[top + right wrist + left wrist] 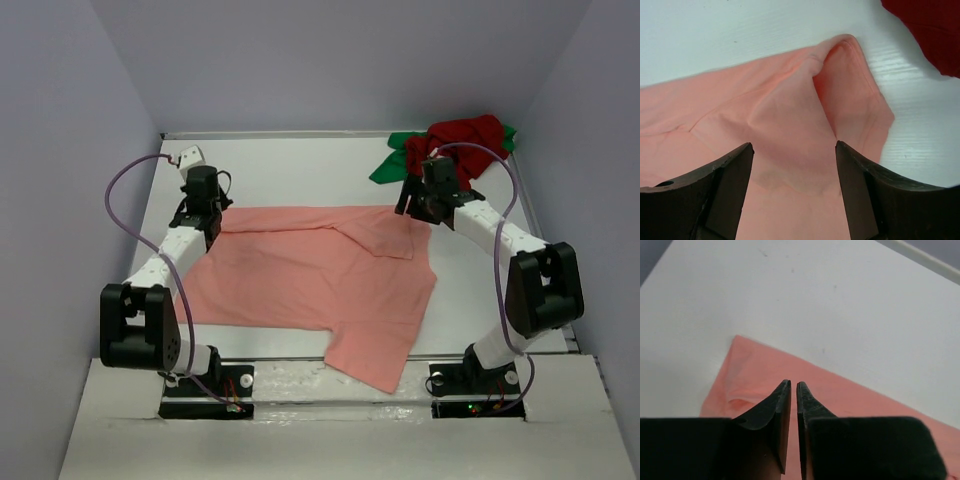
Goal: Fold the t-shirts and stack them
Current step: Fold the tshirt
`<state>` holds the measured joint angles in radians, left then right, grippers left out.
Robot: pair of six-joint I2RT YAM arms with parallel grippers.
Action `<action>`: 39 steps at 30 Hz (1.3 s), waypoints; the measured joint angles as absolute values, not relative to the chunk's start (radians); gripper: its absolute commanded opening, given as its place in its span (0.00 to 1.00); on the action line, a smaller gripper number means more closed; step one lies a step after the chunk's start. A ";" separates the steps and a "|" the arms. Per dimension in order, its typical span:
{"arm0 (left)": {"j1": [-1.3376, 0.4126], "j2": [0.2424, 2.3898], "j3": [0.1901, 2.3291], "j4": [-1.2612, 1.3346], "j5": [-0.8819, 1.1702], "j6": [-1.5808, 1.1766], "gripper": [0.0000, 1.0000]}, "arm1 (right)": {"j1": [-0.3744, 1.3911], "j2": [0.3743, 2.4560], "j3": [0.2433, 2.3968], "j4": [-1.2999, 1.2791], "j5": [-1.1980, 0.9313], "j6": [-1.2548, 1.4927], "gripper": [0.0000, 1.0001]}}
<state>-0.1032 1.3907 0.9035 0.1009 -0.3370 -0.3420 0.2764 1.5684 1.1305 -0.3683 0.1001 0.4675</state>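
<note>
A salmon-pink t-shirt (310,280) lies spread flat across the white table, with one sleeve hanging toward the near edge. My left gripper (212,222) hovers over its far left corner (755,375). Its jaws (793,384) stand a narrow slit apart with nothing between them. My right gripper (415,208) sits over the far right corner, where a sleeve is folded over (850,95). That gripper (793,145) is open wide and empty, with cloth below it. A dark red t-shirt (465,135) lies bunched on a bright green one (392,168) at the back right.
The table (300,170) is boxed in by pale walls at the left, right and back. The red and green heap lies just behind my right wrist, and its red edge (930,30) shows in the right wrist view. A purple cable (115,200) loops off each arm.
</note>
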 measured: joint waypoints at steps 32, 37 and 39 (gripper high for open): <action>-0.106 1.831 1.042 0.262 0.176 -0.284 0.00 | 0.276 1.858 1.333 -0.294 0.168 0.437 0.71; -0.110 1.831 1.043 0.240 0.145 -0.283 0.00 | 0.276 1.866 1.334 -0.308 0.185 0.439 0.58; -0.110 1.831 1.043 0.230 0.134 -0.284 0.00 | 0.276 1.876 1.335 -0.308 0.186 0.439 0.37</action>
